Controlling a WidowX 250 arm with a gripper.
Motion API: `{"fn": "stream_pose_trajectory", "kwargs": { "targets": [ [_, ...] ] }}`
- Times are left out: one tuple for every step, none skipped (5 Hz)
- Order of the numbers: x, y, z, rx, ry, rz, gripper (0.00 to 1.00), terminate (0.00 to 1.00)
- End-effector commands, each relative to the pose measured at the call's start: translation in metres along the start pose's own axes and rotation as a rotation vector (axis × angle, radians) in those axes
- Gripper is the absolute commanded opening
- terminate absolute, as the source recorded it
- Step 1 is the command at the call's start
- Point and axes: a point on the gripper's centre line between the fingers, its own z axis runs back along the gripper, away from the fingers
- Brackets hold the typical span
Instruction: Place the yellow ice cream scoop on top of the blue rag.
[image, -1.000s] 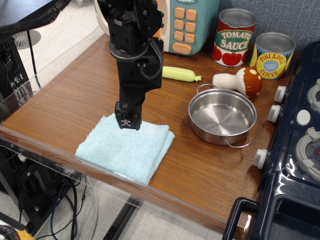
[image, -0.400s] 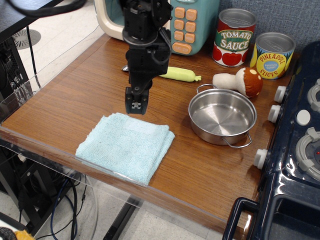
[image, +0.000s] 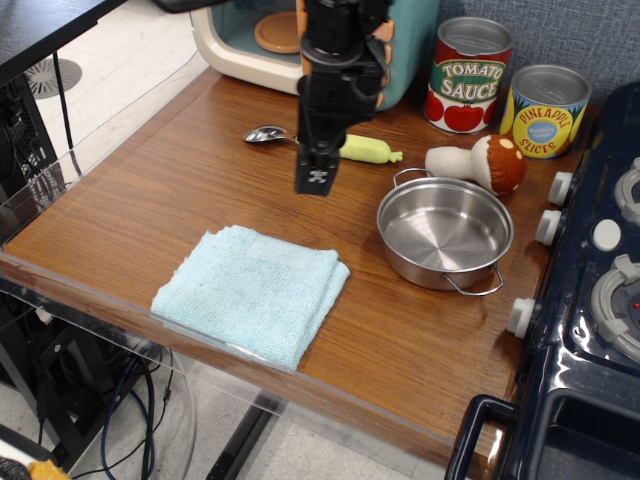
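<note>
Overhead, the single view shows the black fingers hanging above the brown wooden surface, pressed together at the tip and holding nothing. Just behind the fingers lies the yellow ice cream scoop with its chunky pale yellow-green plastic handle; its shiny silver metal bowl shows on the fingers' other side, and the middle is hidden by the arm. Well in front of the fingers, near the surface's front edge, the light blue folded terry rag lies flat and bare. Beside the fingers, toward the stove side, sits the round steel pan with wire handles. Behind that pan lies the brown-capped toy mushroom, and further back stand the tomato sauce can and the pineapple slices can.
</note>
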Motion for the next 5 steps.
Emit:
{"fn": "stream_pose_trajectory", "kwargs": {
  "targets": [
    [0.029,0.052,0.0,0.04,-0.036,0.034,1.0,0.0],
    [0.037,0.067,-0.011,0.037,-0.032,0.036,1.0,0.0],
    [0.045,0.076,-0.022,0.027,-0.029,0.021,1.0,0.0],
    [0.046,0.08,-0.031,0.026,-0.002,0.012,1.0,0.0],
    [0.043,0.077,-0.033,0.051,0.01,0.018,0.0,0.0]
  ]
}}
